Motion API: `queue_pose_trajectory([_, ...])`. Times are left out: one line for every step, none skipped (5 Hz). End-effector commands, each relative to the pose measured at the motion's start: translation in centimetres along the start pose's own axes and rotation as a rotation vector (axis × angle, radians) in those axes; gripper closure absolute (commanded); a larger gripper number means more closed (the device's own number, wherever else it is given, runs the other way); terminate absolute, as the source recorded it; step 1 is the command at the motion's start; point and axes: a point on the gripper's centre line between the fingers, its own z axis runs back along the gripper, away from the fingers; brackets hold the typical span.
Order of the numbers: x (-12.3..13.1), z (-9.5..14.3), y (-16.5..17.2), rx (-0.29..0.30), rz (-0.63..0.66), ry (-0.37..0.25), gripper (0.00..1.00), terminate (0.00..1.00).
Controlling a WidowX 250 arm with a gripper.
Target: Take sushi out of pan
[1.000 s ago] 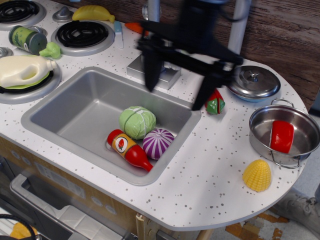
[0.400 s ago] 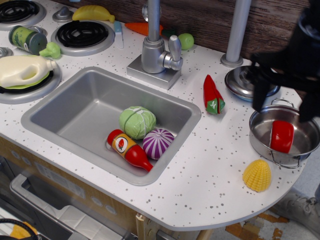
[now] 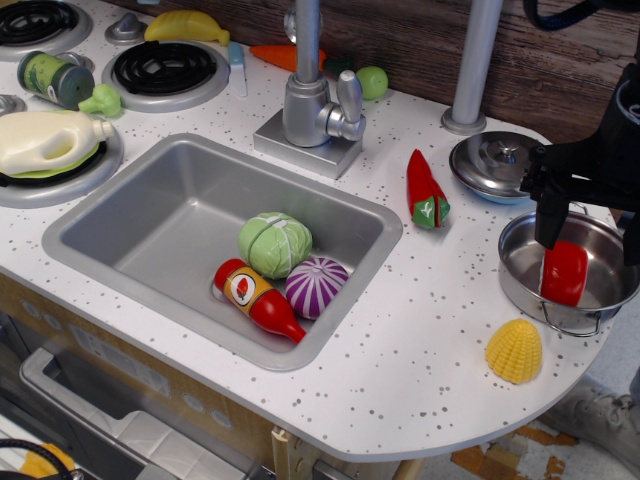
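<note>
Lowering straight down is what this step seems to call for: the black gripper hangs spread wide over the shiny round stainless-steel pan, grasping nothing, 1 finger just above the small glossy red sushi block; the other finger is partly cut off at the frame edge. To do it well, I would centre the jaws across the block's narrow sides, keep clear of the pan's wall, and close only once both fingers reach past its top edge. The block leans tilted inside the pan, toward the side nearer the yellow ridged corn piece. It is rounded, smooth and slick-looking, so a shallow pinch may slip.
</note>
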Motion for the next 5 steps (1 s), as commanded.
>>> queue_pose_trajectory([1.2, -0.7, -0.2, -0.029, 0.009, -0.055, 0.0, 0.0])
queue_pose_trajectory([1.6, -1.7, 0.3, -0.042, -0.008, -0.075, 0.0, 0.0])
queue_pose_trajectory([1.8, -3.5, 0.4, -0.062, -0.006, -0.113, 0.0, 0.0])
queue_pose_trajectory([1.7, -3.9, -0.3, -0.022, 0.006, -0.144, 0.0, 0.0])
queue_pose_trajectory([1.7, -4.4, -0.3, 0.041, -0.001, -0.17, 0.0, 0.0])
